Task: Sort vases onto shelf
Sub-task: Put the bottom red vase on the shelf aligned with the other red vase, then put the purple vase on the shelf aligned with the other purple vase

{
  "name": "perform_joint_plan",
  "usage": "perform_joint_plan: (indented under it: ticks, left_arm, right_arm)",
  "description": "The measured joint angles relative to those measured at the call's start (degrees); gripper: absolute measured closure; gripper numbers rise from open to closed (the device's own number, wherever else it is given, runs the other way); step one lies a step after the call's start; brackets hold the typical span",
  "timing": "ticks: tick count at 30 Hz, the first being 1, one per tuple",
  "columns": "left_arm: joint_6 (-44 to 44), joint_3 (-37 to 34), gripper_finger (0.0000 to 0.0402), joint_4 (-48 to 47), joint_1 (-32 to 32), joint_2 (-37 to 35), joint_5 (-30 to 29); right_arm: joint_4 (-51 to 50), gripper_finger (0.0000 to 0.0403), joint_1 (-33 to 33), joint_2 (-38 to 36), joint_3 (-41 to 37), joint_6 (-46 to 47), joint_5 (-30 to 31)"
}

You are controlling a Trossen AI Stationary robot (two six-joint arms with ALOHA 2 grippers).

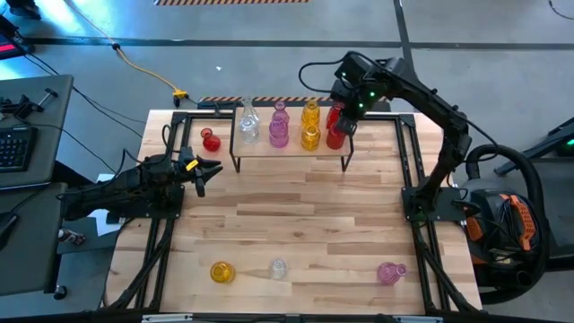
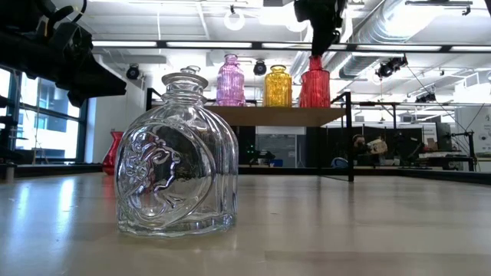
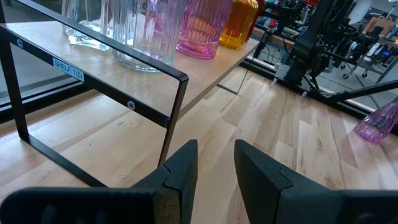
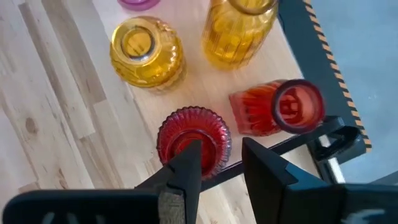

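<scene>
The shelf (image 1: 291, 154) stands at the table's far middle. It carries clear (image 1: 248, 126), pink (image 1: 279, 130), yellow (image 1: 310, 127) and red vases in a row. My right gripper (image 4: 217, 168) is open and points steeply down over the nearer red vase (image 4: 205, 134) at the shelf's right end. A second red vase (image 4: 280, 112) stands just behind it. In the low view the fingers (image 2: 316, 50) reach down to a red vase's mouth (image 2: 314, 83). My left gripper (image 3: 216, 165) waits open near the table's left edge (image 1: 208, 170), holding nothing. My right gripper stands with its fingers at the mouth of the nearer red vase (image 4: 214, 149), coming from above. One finger (image 4: 186, 168) covers the mouth in the wrist view, so I cannot tell whether it touches. The vase stands upright on the shelf.
A red vase (image 1: 210, 140) stands on the table left of the shelf. Along the near edge stand a yellow vase (image 1: 221, 272), a clear one (image 1: 278, 267) and a pink one (image 1: 389, 273). The bare tabletop (image 1: 296, 215) lies between them and the shelf.
</scene>
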Motion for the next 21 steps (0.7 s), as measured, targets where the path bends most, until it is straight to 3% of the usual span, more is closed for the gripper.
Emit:
perform_joint_plan:
  ticks: [9, 21]
  left_arm:
    - [0.01, 0.00, 0.0307, 0.00, -0.01, 0.00, -0.02]
    - [-0.01, 0.00, 0.0307, 0.00, -0.01, 0.00, -0.01]
  right_arm:
    - [-4.58, 0.0307, 0.12, -0.06, 5.22, 0.48, 1.32]
    - [-4.47, 0.0307, 6.14, -3.87, 5.31, 2.85, 1.77]
